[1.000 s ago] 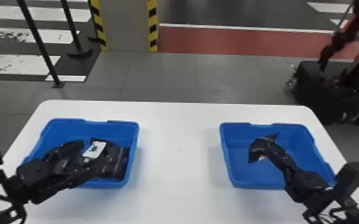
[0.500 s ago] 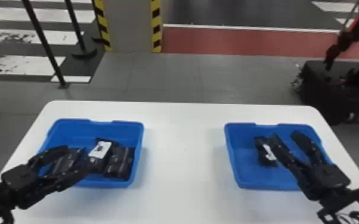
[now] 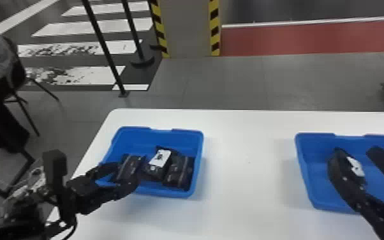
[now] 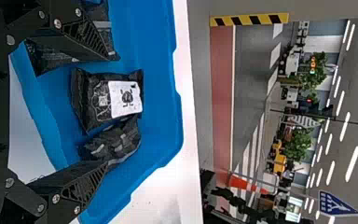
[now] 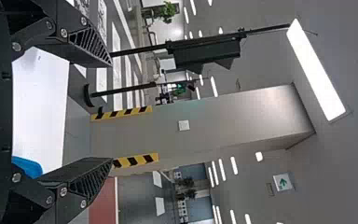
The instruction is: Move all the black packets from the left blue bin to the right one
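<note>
In the head view, my left gripper (image 3: 127,172) stands open over the left side of the left blue bin (image 3: 200,150), a finger on either side of the leftmost black packet (image 3: 130,166). Beside it lie a white-labelled packet (image 3: 160,162) and another dark packet (image 3: 179,174). The left wrist view has the left gripper (image 4: 111,111) open, the labelled packet (image 4: 106,99) beyond its fingertips. At the right blue bin (image 3: 349,138), my right gripper (image 3: 356,151) is open above a labelled packet (image 3: 356,167), partly hidden behind one finger. The right wrist view has the right gripper (image 5: 111,111) open and empty.
Both bins stand on a white table (image 3: 248,169), with a wide stretch of tabletop between them. Beyond its far edge are black posts (image 3: 105,44) and a pillar (image 3: 186,28). A seated person is at the far left.
The right gripper has opened and let go of its packet, which now lies in the right bin. The head view has turned left, shifting the scene rightward. The left gripper remains at the left bin.
</note>
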`<action>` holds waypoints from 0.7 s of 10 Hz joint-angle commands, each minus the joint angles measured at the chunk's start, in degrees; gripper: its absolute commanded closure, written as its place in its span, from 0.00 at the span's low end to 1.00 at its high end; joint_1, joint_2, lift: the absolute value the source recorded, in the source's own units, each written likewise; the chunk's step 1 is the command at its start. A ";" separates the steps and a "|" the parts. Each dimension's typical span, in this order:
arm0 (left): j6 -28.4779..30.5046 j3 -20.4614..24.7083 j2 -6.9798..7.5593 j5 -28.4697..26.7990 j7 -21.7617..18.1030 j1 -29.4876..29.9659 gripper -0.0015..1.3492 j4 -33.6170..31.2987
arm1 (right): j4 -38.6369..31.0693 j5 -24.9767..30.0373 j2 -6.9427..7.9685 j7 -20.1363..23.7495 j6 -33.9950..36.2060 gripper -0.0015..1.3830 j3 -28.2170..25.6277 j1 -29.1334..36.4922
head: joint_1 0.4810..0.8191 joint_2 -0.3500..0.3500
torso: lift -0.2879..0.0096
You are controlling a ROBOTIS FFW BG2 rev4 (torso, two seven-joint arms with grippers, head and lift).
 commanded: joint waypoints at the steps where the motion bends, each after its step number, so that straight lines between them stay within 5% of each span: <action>1: -0.20 -0.44 0.49 -2.49 0.07 -2.57 0.19 2.97 | -0.47 -0.52 0.51 0.01 -0.02 0.24 1.06 2.87 | 0.63 0.80 | 0.60; 4: 0.22 -5.18 2.86 -4.25 0.16 -10.73 0.19 14.22 | -1.17 -0.96 0.42 0.27 0.54 0.25 1.50 3.43 | 0.63 0.83 | 0.60; 7: 4.58 -7.56 3.48 -9.44 0.77 -17.90 0.19 19.70 | -1.17 -1.66 0.34 0.71 0.54 0.25 1.85 2.59 | 0.63 0.79 | 0.60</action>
